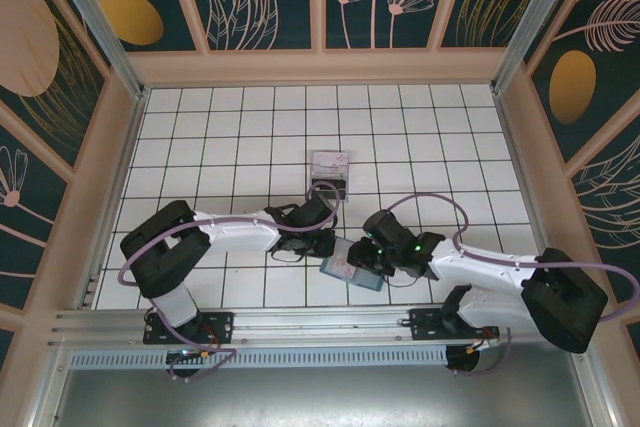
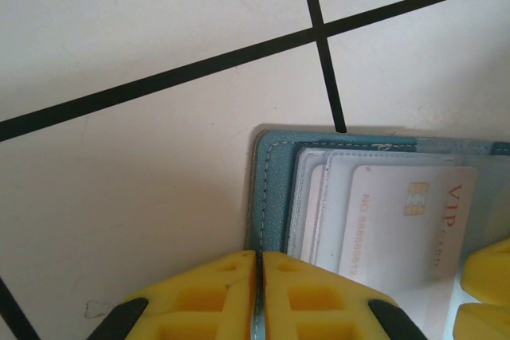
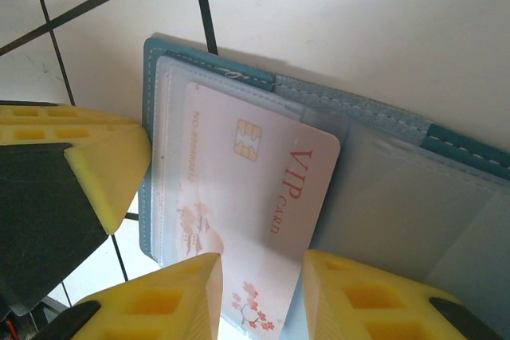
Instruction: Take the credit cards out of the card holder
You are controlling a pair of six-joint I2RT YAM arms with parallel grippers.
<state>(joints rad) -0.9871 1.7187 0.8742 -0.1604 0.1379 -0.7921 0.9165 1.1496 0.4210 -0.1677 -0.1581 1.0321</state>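
The blue-grey card holder lies open on the white tiled table in front of both arms. My left gripper is shut on the stitched edge of the card holder. A pale pinkish-white credit card marked VIP sticks partway out of a clear slot. My right gripper stands open over that card's free end, a finger on each side. Whether the fingers touch the card I cannot tell. The same card lies to the right in the left wrist view. From above, the left gripper and right gripper meet at the holder.
A small clear tray sits a few tiles behind the grippers, with something pale in it. Wooden walls fence the table on three sides. The left gripper's yellow finger is close beside the right gripper.
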